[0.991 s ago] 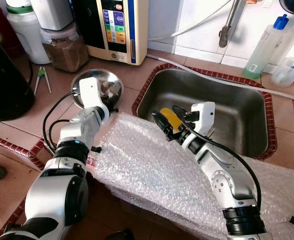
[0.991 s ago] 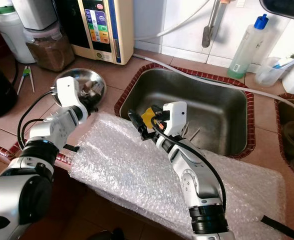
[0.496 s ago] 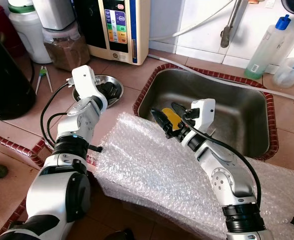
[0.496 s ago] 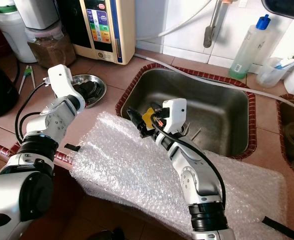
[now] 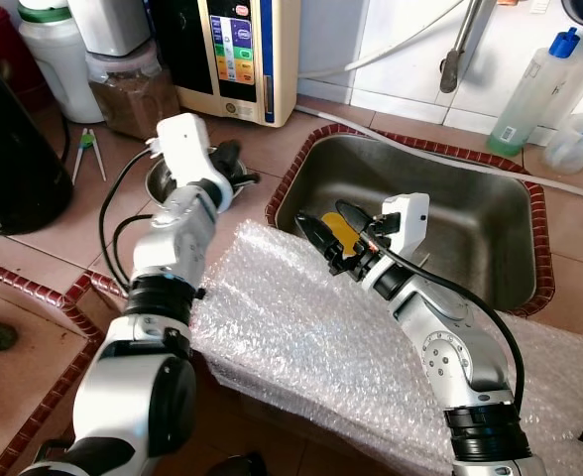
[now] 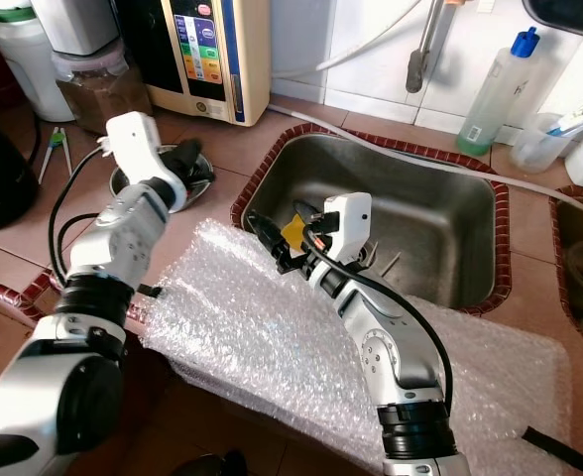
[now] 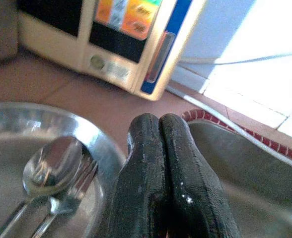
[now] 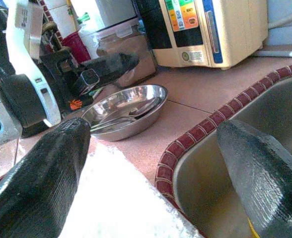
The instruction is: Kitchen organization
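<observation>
A steel bowl (image 7: 94, 148) holding a spoon (image 7: 49, 166) and a fork stands on the tiled counter left of the sink (image 5: 470, 203). My left gripper (image 5: 242, 169) hovers over the bowl's right rim with its two black fingers (image 7: 158, 148) pressed together and nothing between them. My right gripper (image 5: 320, 213) is open at the sink's near left corner, above the bubble wrap sheet (image 5: 301, 327). A yellow piece (image 5: 343, 234) shows between its fingers near their base. From the right wrist, the bowl (image 8: 126, 109) lies ahead beyond the wrap.
A water purifier (image 5: 237, 50), a jar of brown powder (image 5: 123, 94) and a white jug (image 5: 58, 64) line the back left. Green tongs (image 5: 85, 149) lie by a black appliance (image 5: 9, 149). A soap bottle (image 5: 531, 94) and tap (image 5: 455, 45) stand behind the sink.
My left gripper has risen over the bowl and now hides much of it. The right arm has barely moved.
</observation>
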Motion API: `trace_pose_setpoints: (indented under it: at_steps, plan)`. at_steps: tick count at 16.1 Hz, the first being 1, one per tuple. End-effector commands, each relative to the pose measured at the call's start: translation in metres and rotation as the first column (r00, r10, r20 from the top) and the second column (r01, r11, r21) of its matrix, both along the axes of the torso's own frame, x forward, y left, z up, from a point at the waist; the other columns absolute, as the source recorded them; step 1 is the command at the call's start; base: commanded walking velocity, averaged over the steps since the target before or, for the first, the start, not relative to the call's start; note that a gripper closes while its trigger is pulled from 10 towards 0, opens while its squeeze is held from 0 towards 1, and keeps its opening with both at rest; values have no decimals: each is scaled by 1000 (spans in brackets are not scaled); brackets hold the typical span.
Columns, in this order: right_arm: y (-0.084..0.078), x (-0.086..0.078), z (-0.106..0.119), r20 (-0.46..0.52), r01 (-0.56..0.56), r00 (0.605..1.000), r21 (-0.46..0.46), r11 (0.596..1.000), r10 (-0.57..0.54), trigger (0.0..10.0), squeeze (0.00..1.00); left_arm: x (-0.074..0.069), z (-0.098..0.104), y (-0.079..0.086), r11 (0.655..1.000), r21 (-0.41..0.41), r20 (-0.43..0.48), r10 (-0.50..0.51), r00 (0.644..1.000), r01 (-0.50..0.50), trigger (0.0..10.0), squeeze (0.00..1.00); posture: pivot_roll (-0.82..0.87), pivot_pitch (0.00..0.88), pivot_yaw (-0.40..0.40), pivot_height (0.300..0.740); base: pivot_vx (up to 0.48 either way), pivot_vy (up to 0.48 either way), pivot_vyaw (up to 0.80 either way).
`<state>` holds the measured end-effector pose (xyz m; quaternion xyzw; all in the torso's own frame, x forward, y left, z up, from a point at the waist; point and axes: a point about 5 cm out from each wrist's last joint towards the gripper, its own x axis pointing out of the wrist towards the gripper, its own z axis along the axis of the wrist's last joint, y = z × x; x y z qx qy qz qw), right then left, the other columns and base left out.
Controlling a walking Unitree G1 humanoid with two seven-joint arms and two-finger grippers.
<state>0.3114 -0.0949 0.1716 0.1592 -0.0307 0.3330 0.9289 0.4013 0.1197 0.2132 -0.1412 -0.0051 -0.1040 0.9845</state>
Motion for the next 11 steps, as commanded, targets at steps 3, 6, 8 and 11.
trace_pose_setpoints:
  at_steps: [3,6,8,11]
  plan:
    - [-3,-1,3,8,9,1000,3,1000,-9,10000,0,3,4,26,988,112,20,103,995,-104,10000,1000,-47,83,20,740,0,0,0]
    - [-2,-1,1,5,10,1000,0,1000,-10,10000,0,4,-5,45,977,179,-17,119,993,-114,10000,1000,-46,84,24,740,0,0,0]
    - [-2,-2,1,3,13,1000,-1,1000,-13,10000,0,4,-12,47,976,192,-50,114,992,-102,10000,1000,-46,84,26,740,0,0,0]
    - [0,-3,0,0,12,1000,-6,1000,-12,10000,0,4,-28,47,957,284,-137,99,986,-57,10000,1000,-52,90,33,740,0,0,0]
